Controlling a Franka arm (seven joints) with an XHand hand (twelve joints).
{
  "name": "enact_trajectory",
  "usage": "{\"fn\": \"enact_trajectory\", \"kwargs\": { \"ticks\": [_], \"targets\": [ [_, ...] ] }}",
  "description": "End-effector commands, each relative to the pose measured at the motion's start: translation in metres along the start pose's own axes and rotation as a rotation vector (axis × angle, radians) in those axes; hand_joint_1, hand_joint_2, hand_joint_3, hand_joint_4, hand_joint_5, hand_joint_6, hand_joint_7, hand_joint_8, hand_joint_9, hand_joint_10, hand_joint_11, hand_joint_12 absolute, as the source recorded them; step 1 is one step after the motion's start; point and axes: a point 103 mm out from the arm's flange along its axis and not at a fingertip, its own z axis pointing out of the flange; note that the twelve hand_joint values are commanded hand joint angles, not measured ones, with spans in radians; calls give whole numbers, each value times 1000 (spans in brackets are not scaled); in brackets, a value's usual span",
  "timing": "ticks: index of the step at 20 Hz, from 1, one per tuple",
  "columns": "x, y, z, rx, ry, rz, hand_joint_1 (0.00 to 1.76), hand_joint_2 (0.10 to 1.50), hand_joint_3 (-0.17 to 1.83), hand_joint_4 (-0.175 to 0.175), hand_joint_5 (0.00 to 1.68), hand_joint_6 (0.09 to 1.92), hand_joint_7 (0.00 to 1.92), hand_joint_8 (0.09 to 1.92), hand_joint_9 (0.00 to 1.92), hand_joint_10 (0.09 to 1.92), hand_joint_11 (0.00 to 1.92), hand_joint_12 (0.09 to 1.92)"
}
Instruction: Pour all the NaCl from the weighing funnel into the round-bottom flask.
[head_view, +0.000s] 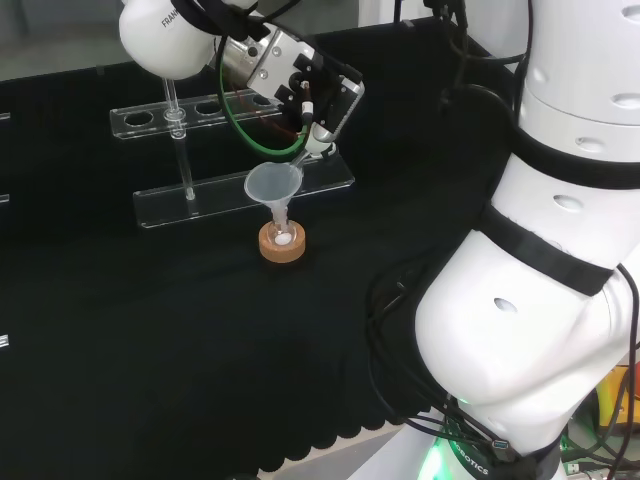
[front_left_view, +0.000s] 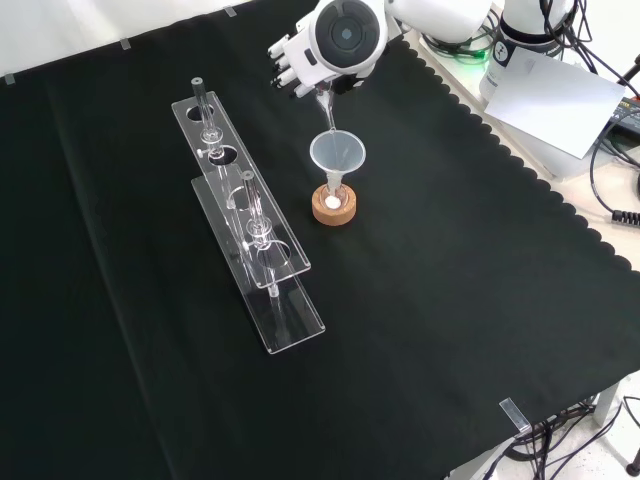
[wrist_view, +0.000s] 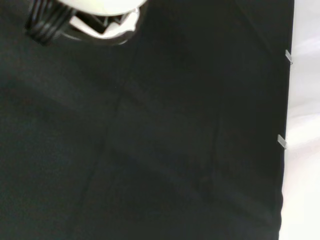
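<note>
A clear round-bottom flask (head_view: 282, 235) stands in a cork ring (head_view: 281, 247) on the black cloth, with white powder at its bottom. A clear plastic funnel (head_view: 273, 184) sits in its neck. Just above and to the right in the head view, the hand (head_view: 322, 97) is curled round a small clear weighing funnel (head_view: 316, 143), tipped with its spout down over the funnel's rim. In the front view the hand (front_left_view: 296, 66) shows beside the arm's grey-capped link, the weighing funnel (front_left_view: 325, 102) points down into the funnel (front_left_view: 337, 153), and the flask (front_left_view: 333, 201) rests in its cork ring (front_left_view: 334, 211).
A clear acrylic rack (head_view: 240, 190) (head_view: 205, 110) with thin glass tubes stands just behind the flask in the head view, left of it in the front view (front_left_view: 256, 256) (front_left_view: 213, 125). The cloth's scalloped edge (front_left_view: 520, 190) runs at the right. A blurred white part of the hand (wrist_view: 100, 20) hangs over black cloth in the wrist view.
</note>
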Motion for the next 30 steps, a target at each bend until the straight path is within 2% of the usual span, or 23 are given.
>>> {"fn": "enact_trajectory", "kwargs": {
  "ticks": [1, 30],
  "targets": [
    [0, 0, 0, 2, -9, -1, 1100, 716, 599, 175, 1187, 797, 492, 631, 757, 492, 616, 1241],
    [8, 0, -6, 3, -94, 12, 1100, 716, 600, 175, 1186, 799, 481, 633, 743, 497, 604, 1240]
  ]
}}
